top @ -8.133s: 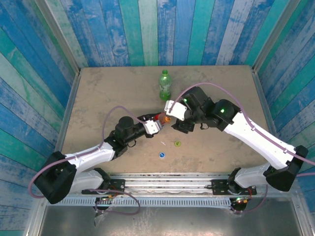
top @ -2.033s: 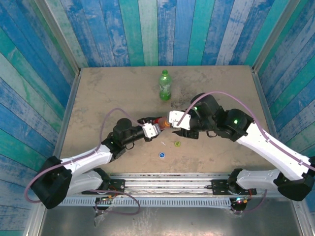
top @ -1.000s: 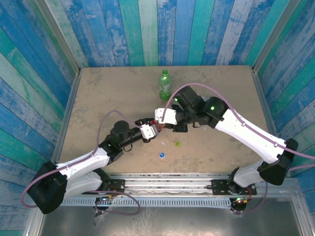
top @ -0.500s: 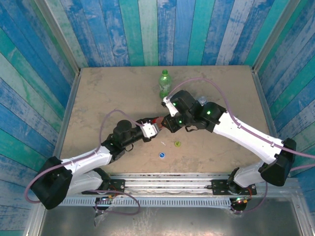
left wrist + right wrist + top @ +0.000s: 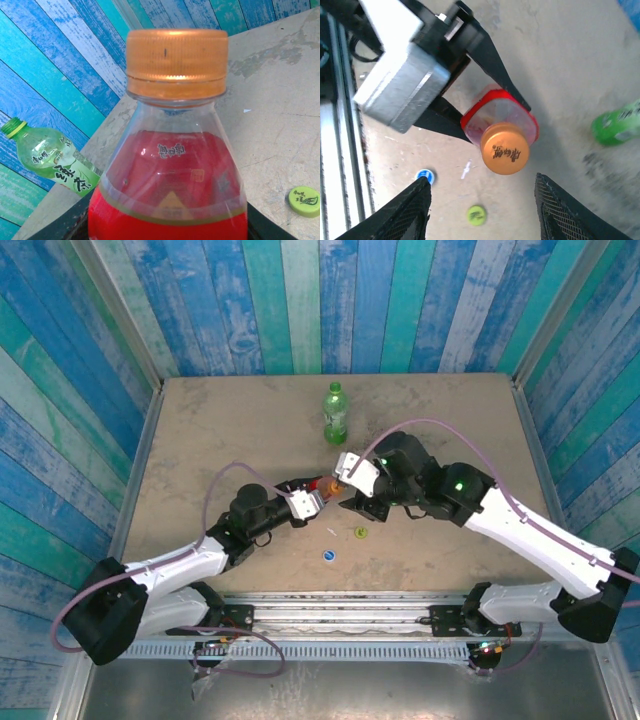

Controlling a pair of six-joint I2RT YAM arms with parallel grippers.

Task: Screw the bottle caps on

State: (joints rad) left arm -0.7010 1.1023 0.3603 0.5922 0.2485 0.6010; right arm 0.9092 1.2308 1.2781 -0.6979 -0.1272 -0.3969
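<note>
The orange cap (image 5: 176, 62) sits on the neck of the red bottle (image 5: 170, 200), near the centre of the tabletop (image 5: 220, 430). The left gripper (image 5: 312, 496) has its fingers (image 5: 492, 65) clenched on the bottle's body. The right gripper (image 5: 481, 187) hovers at the cap, its fingers (image 5: 407, 210) spread wide and clear of it. The yellow-green cap (image 5: 360, 532) and blue cap (image 5: 329, 556) lie loose nearer the arm bases. The green bottle (image 5: 335, 412) stands upright further back.

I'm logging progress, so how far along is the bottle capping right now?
Done, apparently: the orange cap sits on the red bottle; tightness can't be judged. In hand: the left pincer grips that bottle, the right pincer open by its cap. Remaining: the yellow-green cap and blue cap lie loose on the table.
</note>
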